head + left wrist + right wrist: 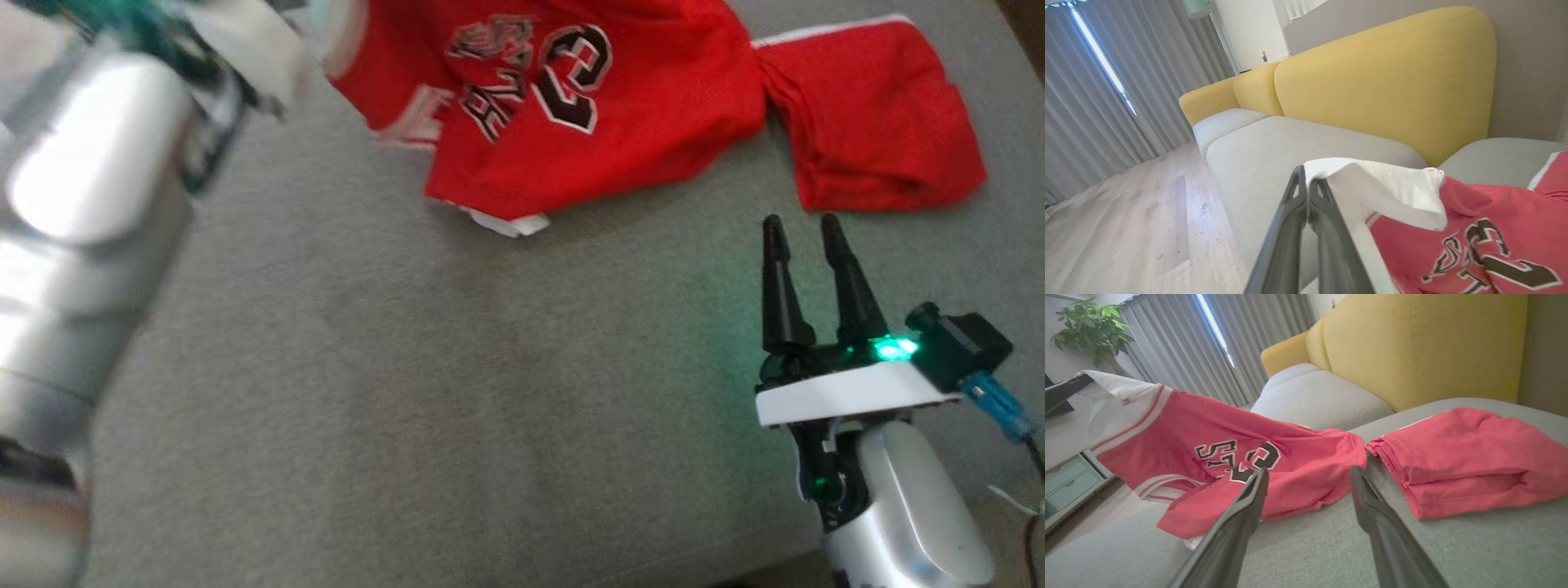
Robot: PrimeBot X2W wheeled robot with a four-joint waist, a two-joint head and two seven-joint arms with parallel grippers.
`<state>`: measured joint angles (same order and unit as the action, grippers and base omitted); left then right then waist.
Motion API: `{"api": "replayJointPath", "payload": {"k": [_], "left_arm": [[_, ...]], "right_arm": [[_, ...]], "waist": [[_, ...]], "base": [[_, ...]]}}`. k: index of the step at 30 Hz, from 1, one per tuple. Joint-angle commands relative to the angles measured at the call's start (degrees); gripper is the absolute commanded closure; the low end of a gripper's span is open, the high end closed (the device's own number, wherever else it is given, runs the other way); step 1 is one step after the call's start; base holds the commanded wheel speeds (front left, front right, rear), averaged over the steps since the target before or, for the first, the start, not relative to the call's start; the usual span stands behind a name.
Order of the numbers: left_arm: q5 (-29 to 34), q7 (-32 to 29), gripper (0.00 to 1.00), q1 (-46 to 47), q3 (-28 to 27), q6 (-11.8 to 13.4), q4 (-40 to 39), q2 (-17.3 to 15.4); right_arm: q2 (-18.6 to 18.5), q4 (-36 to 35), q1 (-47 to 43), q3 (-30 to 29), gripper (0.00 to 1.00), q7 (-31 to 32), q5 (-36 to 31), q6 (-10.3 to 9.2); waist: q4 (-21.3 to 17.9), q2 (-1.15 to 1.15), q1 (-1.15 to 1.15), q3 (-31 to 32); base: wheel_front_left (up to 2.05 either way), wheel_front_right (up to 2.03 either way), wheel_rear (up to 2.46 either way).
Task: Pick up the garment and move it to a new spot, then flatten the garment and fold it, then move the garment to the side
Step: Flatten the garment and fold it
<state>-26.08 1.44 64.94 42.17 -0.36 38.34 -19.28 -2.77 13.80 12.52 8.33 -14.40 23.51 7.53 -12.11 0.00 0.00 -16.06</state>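
A red jersey (588, 106) with black-and-white lettering and white trim lies partly on the grey sofa seat (457, 392). Its white-edged corner (1392, 188) is lifted off the seat. My left gripper (1306, 179) is shut on that white edge, and its dark fingers (1065, 392) hold the corner up at the far left of the right wrist view. In the head view the left arm (90, 188) is a blurred pale shape at the left. My right gripper (804, 233) is open over the seat, just short of the folded red garment's near edge (1274, 506), holding nothing.
A second red garment (873, 114) lies folded on the seat right of the jersey. Yellow backrests (1384, 81) rise behind the seat. Wooden floor (1126, 224), grey curtains (1094, 102), a potted plant (1090, 326) and a pale green cabinet (1069, 482) lie beyond the sofa's left end.
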Motion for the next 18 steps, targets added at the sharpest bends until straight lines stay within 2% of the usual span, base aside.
{"api": "replayJointPath", "payload": {"k": [1, 5, 6, 7, 8, 11, 18], "left_arm": [[0.8, -1.2, 1.00, 5.3, -2.5, -0.4, 0.0, -3.2], [2.8, -3.1, 1.00, 14.1, -2.7, -1.2, 5.5, -5.6], [3.4, -2.9, 0.85, 16.3, -2.9, -1.0, 7.2, -6.0], [3.9, -2.4, 0.27, 18.3, -3.0, -0.4, 8.8, -6.1], [4.2, -1.9, 0.00, 19.9, -3.3, 0.5, 10.3, -5.9], [4.8, -1.4, 0.00, 22.9, -3.2, 1.5, 15.1, -4.9], [4.0, 3.7, 0.00, 22.9, -3.1, 0.6, 21.9, -2.5]], "right_arm": [[-0.1, -2.1, 2.2, 2.0, 0.00, -0.6, 0.8, -0.04], [-0.1, -2.6, 3.4, 3.9, 0.00, -0.6, 2.4, -0.04], [-0.1, -2.8, 3.6, 4.3, 0.00, -0.6, 2.7, -0.04], [-0.1, -2.9, 3.8, 4.7, 0.00, -0.6, 2.9, -0.04], [-0.1, -3.0, 4.0, 5.0, 0.00, -0.6, 3.1, -0.04], [-0.1, -3.2, 4.4, 5.5, 0.00, -0.6, 3.4, -0.04], [-0.1, -3.1, 4.8, 5.4, 0.00, -0.6, 2.6, -0.04]], "waist": [[-2.7, 0.00, 0.00, -2.6], [-5.6, 0.00, 0.00, -5.3], [-6.1, 0.00, 0.00, -5.9], [-6.5, 0.00, 0.00, -6.4], [-6.8, 0.00, 0.00, -6.8], [-7.1, 0.00, 0.00, -7.6], [-5.0, 0.00, 0.00, -6.9]], "base": [[0.00, 0.00, 0.00], [0.00, 0.00, 0.00], [0.00, 0.00, 0.00], [0.00, 0.00, 0.00], [0.00, 0.00, 0.00], [0.00, 0.00, 0.00], [0.00, 0.00, 0.00]]}}
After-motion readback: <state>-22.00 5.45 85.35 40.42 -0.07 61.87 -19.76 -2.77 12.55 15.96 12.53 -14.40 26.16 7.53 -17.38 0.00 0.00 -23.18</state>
